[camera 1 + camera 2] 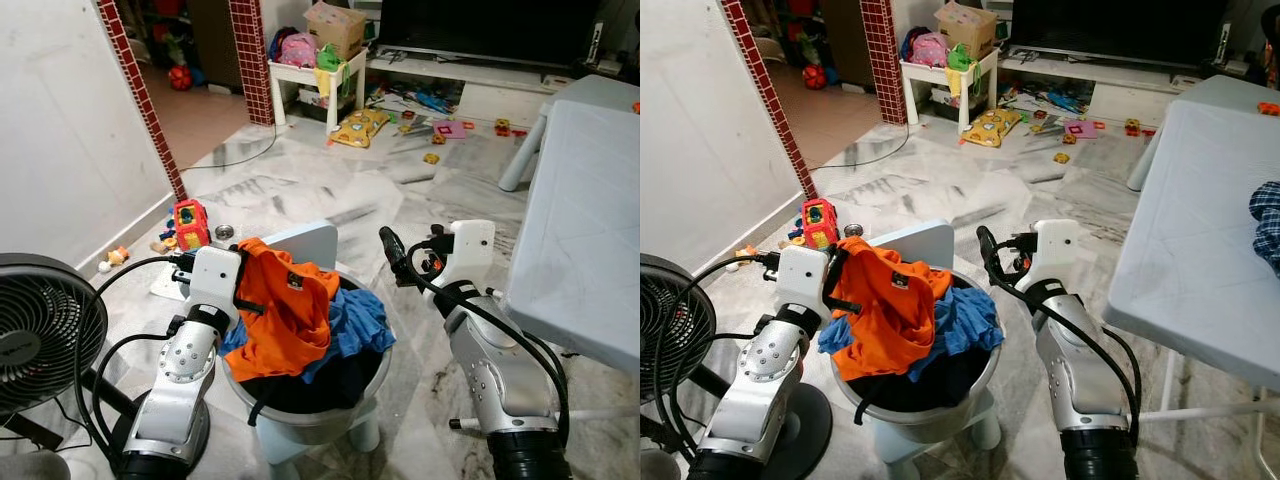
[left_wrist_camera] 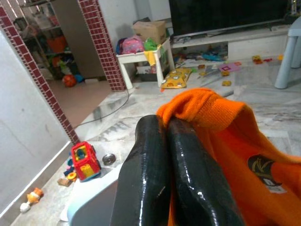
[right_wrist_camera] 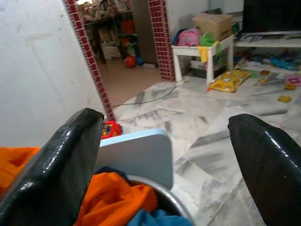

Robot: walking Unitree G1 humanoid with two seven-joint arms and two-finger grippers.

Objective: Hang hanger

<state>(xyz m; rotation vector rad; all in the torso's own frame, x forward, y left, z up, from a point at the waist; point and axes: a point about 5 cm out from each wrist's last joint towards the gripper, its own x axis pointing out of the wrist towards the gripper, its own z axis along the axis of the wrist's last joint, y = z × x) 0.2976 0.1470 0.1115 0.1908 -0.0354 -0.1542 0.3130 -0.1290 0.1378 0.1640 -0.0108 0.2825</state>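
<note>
My left gripper (image 2: 164, 126) is shut on a fold of an orange shirt (image 1: 283, 312), which it holds up over a grey laundry basket (image 1: 322, 418). The shirt drapes down into the basket onto a blue garment (image 1: 358, 322) and a black one (image 1: 322, 385). To the right of the basket, at about rim height, my right gripper (image 3: 165, 123) stands open with nothing between its fingers. In the head view that gripper (image 1: 402, 252) points toward the far side of the basket.
A pale blue chair back (image 1: 306, 243) stands just behind the basket. A black fan (image 1: 42, 330) is close on my left, a light grey table (image 1: 585, 220) on my right. A red toy (image 1: 190, 223) lies by the white wall; more toys litter the far floor.
</note>
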